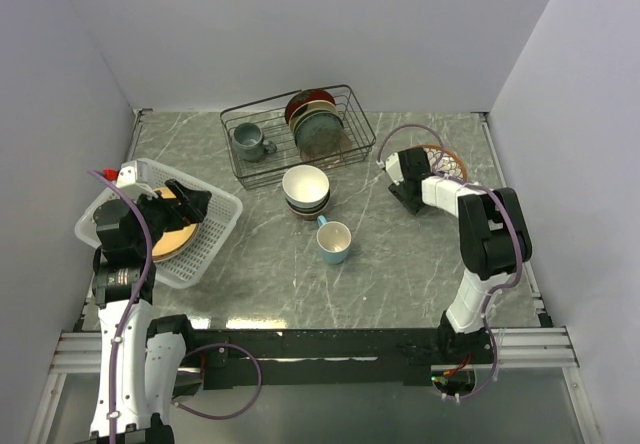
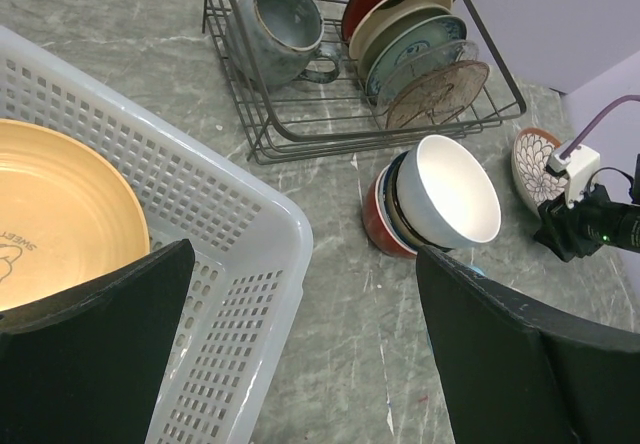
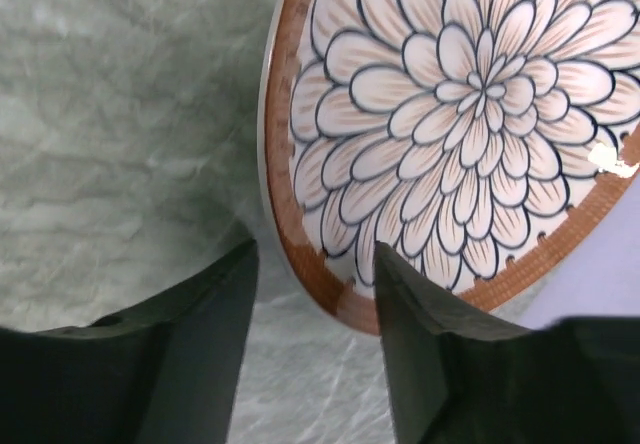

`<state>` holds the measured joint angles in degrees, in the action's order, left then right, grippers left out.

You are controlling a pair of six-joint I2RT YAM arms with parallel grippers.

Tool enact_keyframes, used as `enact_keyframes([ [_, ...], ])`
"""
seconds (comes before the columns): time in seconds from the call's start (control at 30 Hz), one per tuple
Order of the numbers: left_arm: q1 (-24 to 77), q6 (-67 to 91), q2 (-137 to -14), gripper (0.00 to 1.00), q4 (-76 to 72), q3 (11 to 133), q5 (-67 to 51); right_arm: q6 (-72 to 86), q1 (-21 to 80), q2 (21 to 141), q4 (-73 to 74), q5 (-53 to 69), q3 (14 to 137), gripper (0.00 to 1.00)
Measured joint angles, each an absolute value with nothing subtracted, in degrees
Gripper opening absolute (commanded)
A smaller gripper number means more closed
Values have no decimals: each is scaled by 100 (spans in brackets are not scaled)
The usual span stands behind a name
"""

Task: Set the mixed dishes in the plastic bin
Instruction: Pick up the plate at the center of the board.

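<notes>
The white lattice plastic bin point(image 1: 212, 236) stands at the left and holds a tan plate point(image 1: 165, 236), which also shows in the left wrist view point(image 2: 60, 214). My left gripper point(image 1: 193, 204) hangs open and empty over the bin's right corner point(image 2: 305, 254). A stack of bowls with a cream one on top point(image 1: 306, 186) and a light blue mug point(image 1: 334, 242) stand mid-table. My right gripper point(image 1: 418, 176) is open, its fingers either side of the red-brown rim of a petal-patterned plate point(image 3: 450, 94) at the far right point(image 1: 447, 160).
A black wire rack point(image 1: 345, 94) at the back holds a grey mug point(image 1: 248, 142) and several upright plates point(image 1: 314, 122). The right wall is close behind the petal plate. Bare marble table point(image 1: 400, 274) lies in front of the mug.
</notes>
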<state>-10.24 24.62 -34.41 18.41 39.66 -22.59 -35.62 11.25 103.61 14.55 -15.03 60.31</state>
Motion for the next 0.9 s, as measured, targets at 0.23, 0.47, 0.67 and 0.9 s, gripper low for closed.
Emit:
enact_keyframes([
  [0.23, -1024, 2447, -3470, 99, 1865, 3966, -2248, -3933, 1205, 10536, 1070, -1820, 6095, 10],
  [0.47, -1024, 2414, -3350, 99, 1887, 3966, -2154, -4211, 1201, 10311, 694, -1872, 5887, 0],
  [0.67, -1024, 2434, -3347, 99, 1984, 3990, -2045, -4364, 1181, 9524, 904, -1509, 5288, 0],
  [0.9, -1024, 2517, -3420, 99, 1905, 3988, -2541, -4762, 1175, 7950, 1741, -792, 4567, 0],
])
